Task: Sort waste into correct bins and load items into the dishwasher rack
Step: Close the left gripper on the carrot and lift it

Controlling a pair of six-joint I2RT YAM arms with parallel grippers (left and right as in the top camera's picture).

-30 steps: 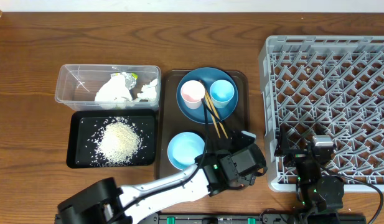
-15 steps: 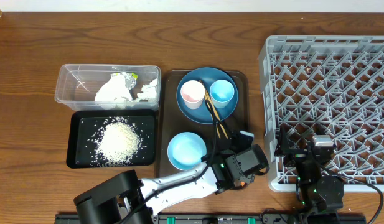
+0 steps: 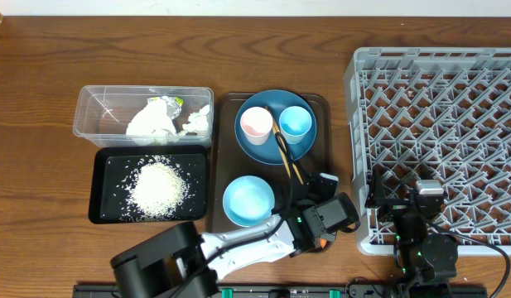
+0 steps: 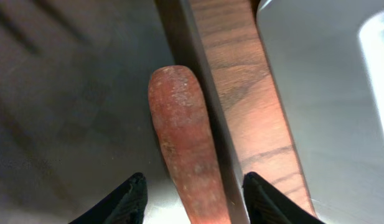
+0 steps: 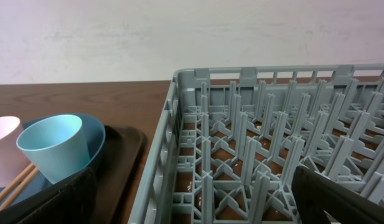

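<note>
Carrot (image 4: pixel 185 155) first: it lies lengthwise along the rim of the brown serving tray (image 3: pixel 219 157), at the tray's near right corner. The wooden surface (image 3: pixel 40 74) shows just beyond that rim. Your left hand (image 4: pixel 195 199) straddles it with 1 finger on each side. In the left wrist view a thin gap shows between each fingertip (image 4: pixel 134 198) and the carrot, so the hand is spread around it, not pinching it. From overhead, this hand sits between the small light blue bowl (image 3: pixel 248 200) and the near left corner of the dishwasher rack (image 3: pixel 437 99), and the carrot is hidden beneath it.

Your right hand (image 5: pixel 192 202) is spread wide and holds nothing. Its 2 fingers (image 5: pixel 45 199) stand at the bottom corners of its own view, and it hangs over the rack's near left corner.

On the brown serving tray, a dark blue plate (image 3: pixel 276 98) carries the pink cup (image 3: pixel 256 124) and the light blue cup (image 3: pixel 295 122), both upright and side by side. The wooden chopsticks (image 3: pixel 284 157) slant from between the 2 cups, over the plate's near edge, toward your left hand. The bowl sits upright on the same tray, nearer to you than the plate.

Left of that tray, the clear tub (image 3: pixel 89 108) holds the crumpled napkins (image 3: pixel 160 120). Just in front of it, the black tray (image 3: pixel 102 165) holds a heap of rice (image 3: pixel 158 189) with loose grains scattered around it.
</note>
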